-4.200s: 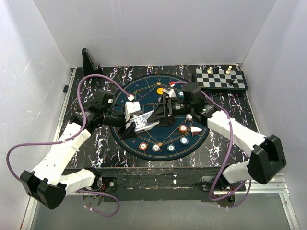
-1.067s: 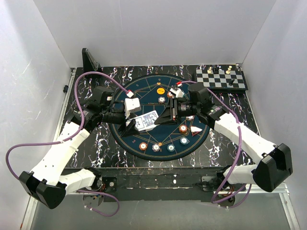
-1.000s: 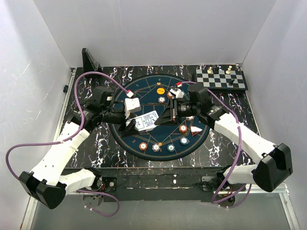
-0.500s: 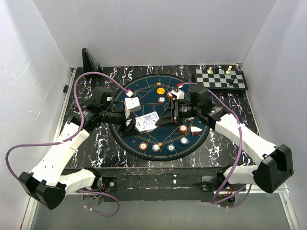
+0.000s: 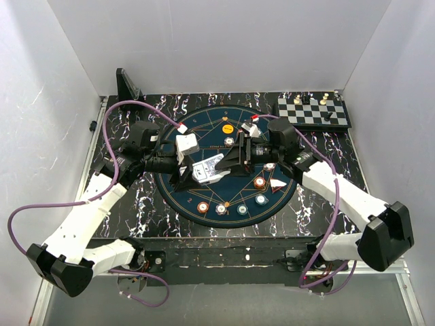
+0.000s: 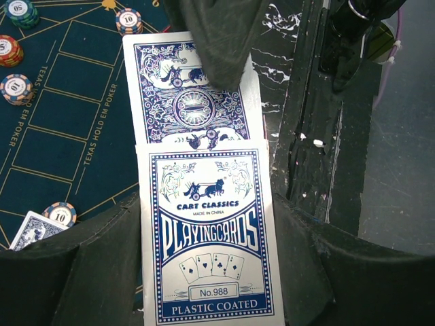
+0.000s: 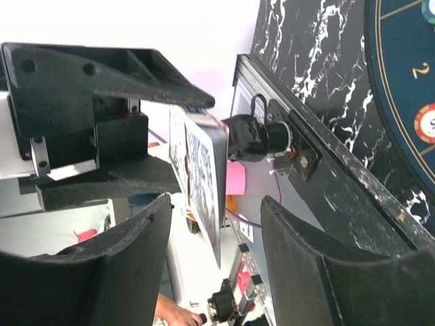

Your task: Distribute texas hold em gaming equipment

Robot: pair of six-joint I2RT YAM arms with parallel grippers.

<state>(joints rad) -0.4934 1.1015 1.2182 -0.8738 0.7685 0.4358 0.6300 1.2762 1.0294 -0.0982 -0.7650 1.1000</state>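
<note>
My left gripper is shut on a blue-and-white playing-card box, held above the mat; in the left wrist view the box sits between my fingers. A deck of cards with patterned backs sticks out of its far end. My right gripper is open, its jaws on either side of that deck's end; one finger covers the deck's tip. In the right wrist view the box and deck show edge-on between the jaws. Poker chips and a lone card lie on the mat.
The round dark-blue mat with gold lines covers the middle of the marbled black table. An orange chip lies at its far side. A chessboard with pieces is at the back right. A black stand is at the back left.
My right gripper has moved a little left, up to the deck sticking out of the box. My left gripper has kept hold of the box and turned it slightly.
</note>
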